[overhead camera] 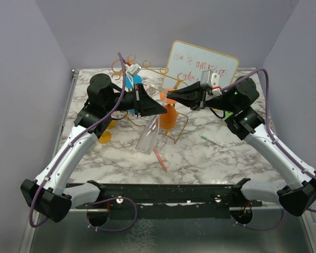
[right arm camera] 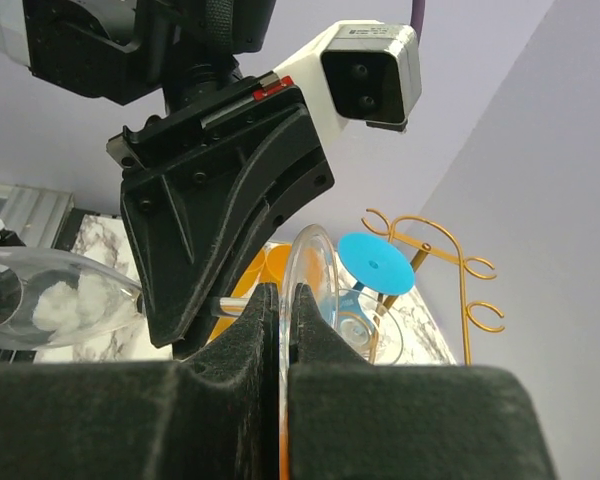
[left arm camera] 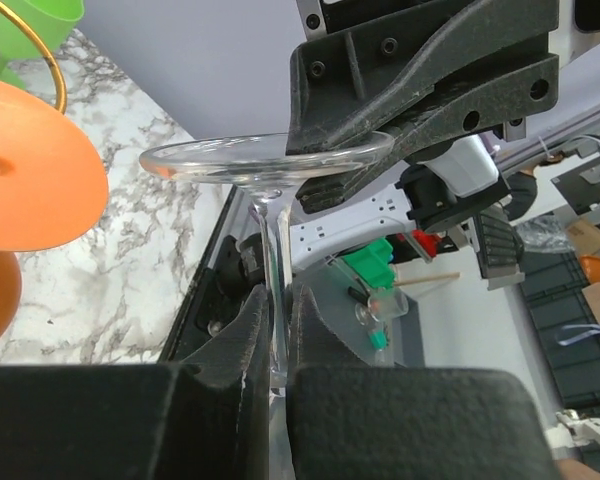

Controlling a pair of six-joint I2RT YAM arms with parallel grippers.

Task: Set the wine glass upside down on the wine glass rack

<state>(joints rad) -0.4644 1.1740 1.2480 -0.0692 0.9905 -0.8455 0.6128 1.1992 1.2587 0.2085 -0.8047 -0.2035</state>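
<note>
Plainly, both pincers are on the one thing: the left pincer (left arm camera: 277, 305) is closed on the stem of the clear wine glass (overhead camera: 149, 136), and the right pincer (right arm camera: 283, 300) is pinched together on the rim of its foot; nothing else is held. From the left pincer the foot lies just past the fingertips, toward the right pincer, and the bowl hangs off the other way, below both and to their near side. So the long axis runs tilted from the foot, up where the tips meet, down to the bowl, which looks clear of the table in the overhead view. The wine glass rack (overhead camera: 163, 71) stands just beyond the two pincers, on their far side, and neither arm is clearly nearer to it; the left has the stem, which I judge is the part that must slide between the wires. The rack already carries an orange glass (overhead camera: 168, 117) just beneath the pincers' tips and a blue glass (overhead camera: 129, 83) behind the left pincer's wrist, each foot uppermost; a free slot cannot be made out — the arms cover that stretch.
</note>
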